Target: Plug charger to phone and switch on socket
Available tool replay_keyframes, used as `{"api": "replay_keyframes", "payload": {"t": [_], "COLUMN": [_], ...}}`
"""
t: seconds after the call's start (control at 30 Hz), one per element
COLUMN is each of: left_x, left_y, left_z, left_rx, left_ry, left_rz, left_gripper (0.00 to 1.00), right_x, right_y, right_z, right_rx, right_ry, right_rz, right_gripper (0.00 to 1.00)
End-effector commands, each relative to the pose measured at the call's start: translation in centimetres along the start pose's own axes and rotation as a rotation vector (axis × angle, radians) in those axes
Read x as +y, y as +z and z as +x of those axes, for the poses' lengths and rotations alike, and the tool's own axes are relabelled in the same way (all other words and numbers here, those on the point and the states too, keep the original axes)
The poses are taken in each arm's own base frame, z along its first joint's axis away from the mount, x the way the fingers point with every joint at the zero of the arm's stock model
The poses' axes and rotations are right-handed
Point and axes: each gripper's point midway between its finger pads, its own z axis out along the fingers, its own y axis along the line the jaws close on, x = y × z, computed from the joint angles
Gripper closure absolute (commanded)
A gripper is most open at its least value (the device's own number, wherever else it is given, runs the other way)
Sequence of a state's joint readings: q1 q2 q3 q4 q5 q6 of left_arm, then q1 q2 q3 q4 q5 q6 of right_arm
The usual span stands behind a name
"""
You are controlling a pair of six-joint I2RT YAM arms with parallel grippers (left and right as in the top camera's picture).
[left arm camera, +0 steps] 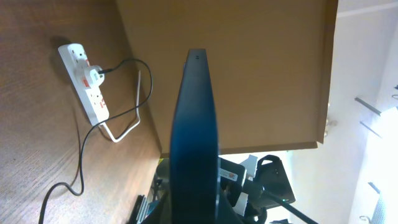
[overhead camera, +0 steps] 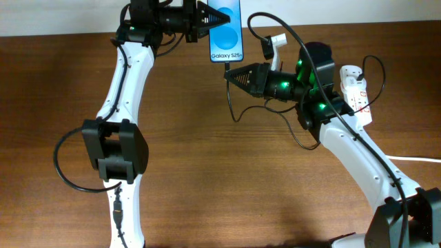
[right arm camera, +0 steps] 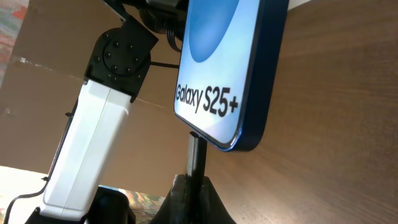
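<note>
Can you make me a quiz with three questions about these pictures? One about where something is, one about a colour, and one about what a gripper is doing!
1. Where is the socket?
A. on the table's right side
B. in the middle
C. hanging in the air

2. What colour is the phone screen?
A. red
B. blue
C. green

3. The right gripper is:
A. open and empty
B. shut on the charger
C. out of view

Answers:
1 A, the white strip lies at the right edge of the overhead view.
2 B, the screen shows bright blue.
3 B, the right wrist view shows it closed around the plug just under the phone.
</note>
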State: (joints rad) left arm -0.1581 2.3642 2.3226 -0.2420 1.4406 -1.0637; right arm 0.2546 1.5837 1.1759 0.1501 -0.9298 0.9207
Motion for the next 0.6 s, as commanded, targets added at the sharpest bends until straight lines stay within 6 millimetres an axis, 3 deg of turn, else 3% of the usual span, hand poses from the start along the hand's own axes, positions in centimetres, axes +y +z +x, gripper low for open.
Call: {"api": "replay_keyframes", "payload": {"t": [0.0, 0.57], "left_x": [-2.16, -2.28], "left_y": [1.51, 1.54], "left_z": [2.57, 2.82], "left_rx": [0.134, 0.149], "left_ry": [0.027, 0.027], "left_rz": [0.066, 0.074], "left_gripper": [1.00, 1.00], "right_x": [-1.31, -1.26], "right_y": [-0.92, -1.17], "right_z": [-2.77, -3.16], "right_rx": [-0.115, -0.126], "right_ry": [-0.022, -0.031], "right_rz": [0.056, 0.052], "right_gripper": [0.96, 0.96]}}
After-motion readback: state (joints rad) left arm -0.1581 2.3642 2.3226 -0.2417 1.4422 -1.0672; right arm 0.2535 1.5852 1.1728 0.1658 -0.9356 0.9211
